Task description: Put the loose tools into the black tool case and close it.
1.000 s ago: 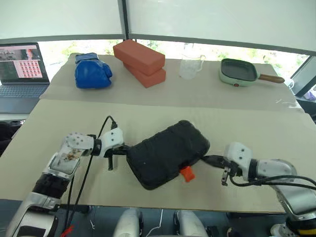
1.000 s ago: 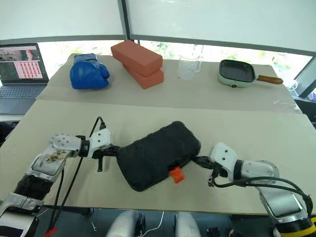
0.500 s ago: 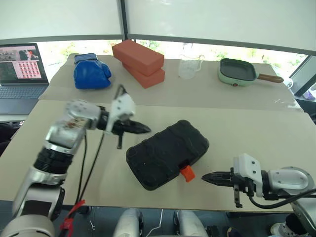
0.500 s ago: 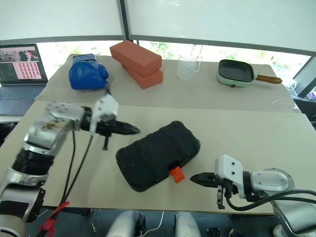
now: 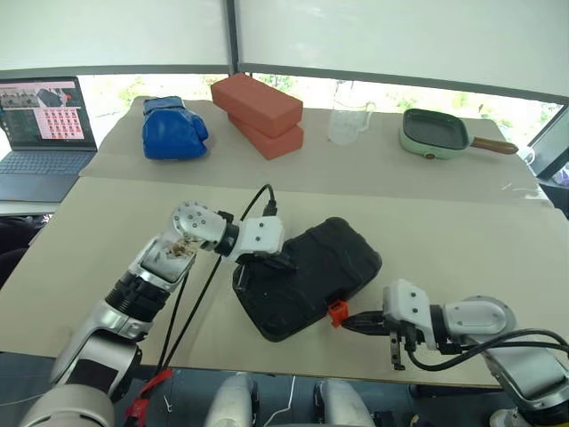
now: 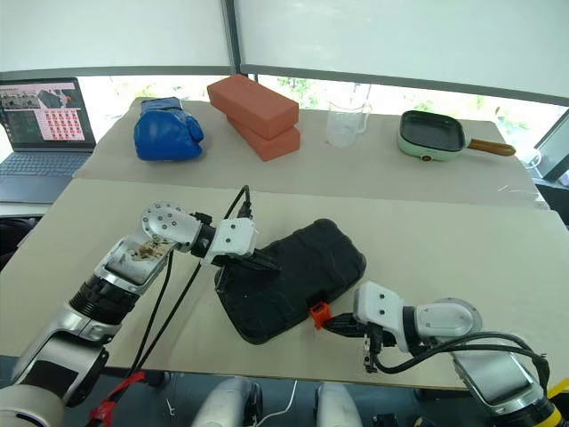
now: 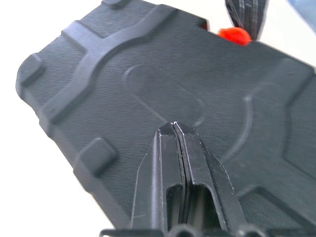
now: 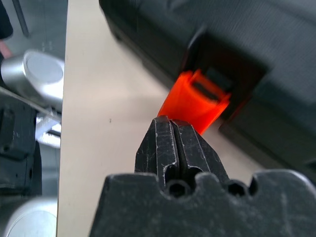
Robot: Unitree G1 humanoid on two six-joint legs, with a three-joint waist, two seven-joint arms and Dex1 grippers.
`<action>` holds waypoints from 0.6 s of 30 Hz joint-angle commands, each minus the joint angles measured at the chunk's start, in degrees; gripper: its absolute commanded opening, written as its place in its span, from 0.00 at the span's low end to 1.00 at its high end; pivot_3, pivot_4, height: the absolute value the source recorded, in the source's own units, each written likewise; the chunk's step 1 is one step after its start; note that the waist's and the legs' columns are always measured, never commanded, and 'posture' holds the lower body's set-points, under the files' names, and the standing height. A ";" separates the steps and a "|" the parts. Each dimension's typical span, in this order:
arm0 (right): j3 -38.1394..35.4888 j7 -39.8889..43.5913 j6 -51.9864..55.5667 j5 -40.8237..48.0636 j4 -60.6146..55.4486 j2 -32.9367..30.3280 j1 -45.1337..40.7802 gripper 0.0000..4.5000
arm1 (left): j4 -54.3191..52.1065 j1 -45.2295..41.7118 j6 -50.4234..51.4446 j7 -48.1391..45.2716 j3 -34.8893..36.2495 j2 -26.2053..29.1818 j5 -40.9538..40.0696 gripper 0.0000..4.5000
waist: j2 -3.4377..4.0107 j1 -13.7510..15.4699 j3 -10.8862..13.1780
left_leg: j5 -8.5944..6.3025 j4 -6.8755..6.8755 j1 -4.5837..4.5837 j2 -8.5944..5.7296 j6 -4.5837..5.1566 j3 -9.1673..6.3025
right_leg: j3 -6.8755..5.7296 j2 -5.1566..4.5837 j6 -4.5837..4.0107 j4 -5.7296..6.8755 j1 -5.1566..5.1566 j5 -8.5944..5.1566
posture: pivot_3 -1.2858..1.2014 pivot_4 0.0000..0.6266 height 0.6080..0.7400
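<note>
The black tool case [image 5: 311,271] lies shut on the near table, ribbed lid up, its orange latch [image 5: 337,310] facing the front edge. My left gripper [image 5: 290,263] is shut, its tips resting over the lid's left part; the left wrist view shows those shut fingertips [image 7: 174,127] against the ribbed shell [image 7: 118,74]. My right gripper [image 5: 344,322] is shut too, pointing at the latch from the right. In the right wrist view its tips [image 8: 170,121] sit just short of the latch [image 8: 197,101]. The loose tools are out of view.
On the far table stand two stacked red bricks [image 5: 258,107], a blue boxing glove [image 5: 175,132], a clear jug [image 5: 347,123] and a green pan [image 5: 418,142]. An open laptop [image 5: 40,133] sits at the far left. The table's front edge runs close under the case.
My left gripper left the case's left end, rose, and came right onto the lid. My right gripper pulled back from the case's right end and now points at the orange latch.
</note>
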 commanded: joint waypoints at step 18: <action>-0.26 -5.85 -0.43 -2.09 0.29 7.81 -1.23 0.00 | 0.59 2.13 1.24 1.04 -2.89 -1.86 3.49 0.01 | 0.01 -0.40 -0.01 | 0.00 -0.01 0.01 0.01 0.00 -0.02 | -0.01 0.01 0.00 0.02 0.00 0.00 | 0.52 0.24 0.99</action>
